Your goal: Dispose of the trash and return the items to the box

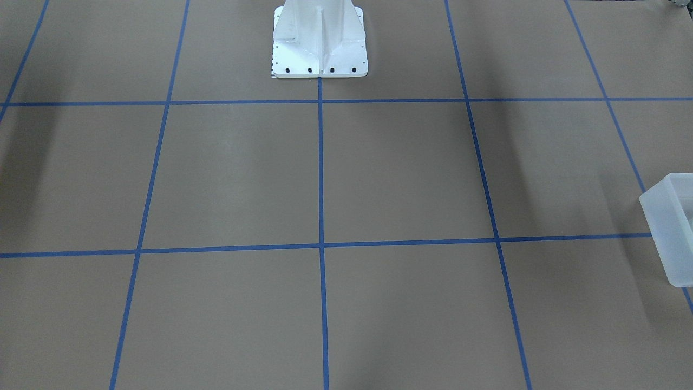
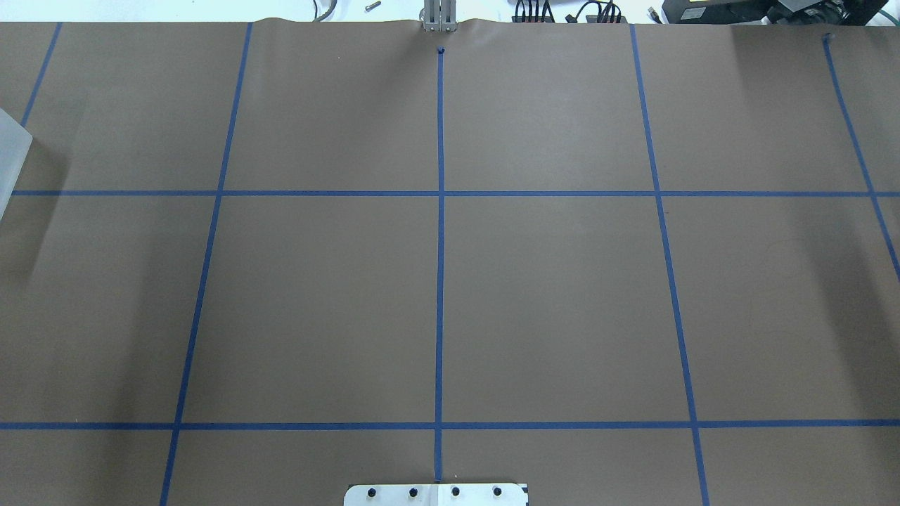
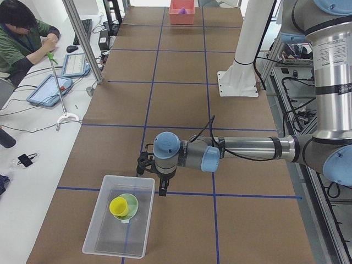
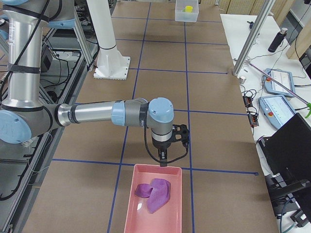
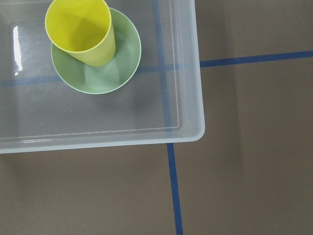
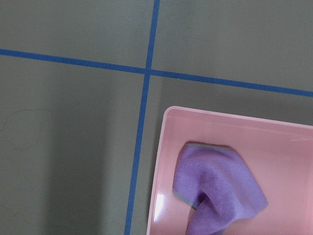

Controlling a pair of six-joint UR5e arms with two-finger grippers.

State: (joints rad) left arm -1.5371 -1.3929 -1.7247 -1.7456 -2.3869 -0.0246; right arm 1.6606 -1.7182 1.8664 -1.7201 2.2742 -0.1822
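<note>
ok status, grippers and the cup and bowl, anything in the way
Left gripper by the box, right gripper by the pink tray, jaws unreadable. Yellow cup in green bowl, both in the box. Purple cloth in tray. No obstruction seen.

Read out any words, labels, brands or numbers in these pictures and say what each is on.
No text can be read.
Label on the left arm: too small.
Tablet screens: blurred.
Yellow cup, green bowl, box, pink tray, purple cloth: no markings visible.
</note>
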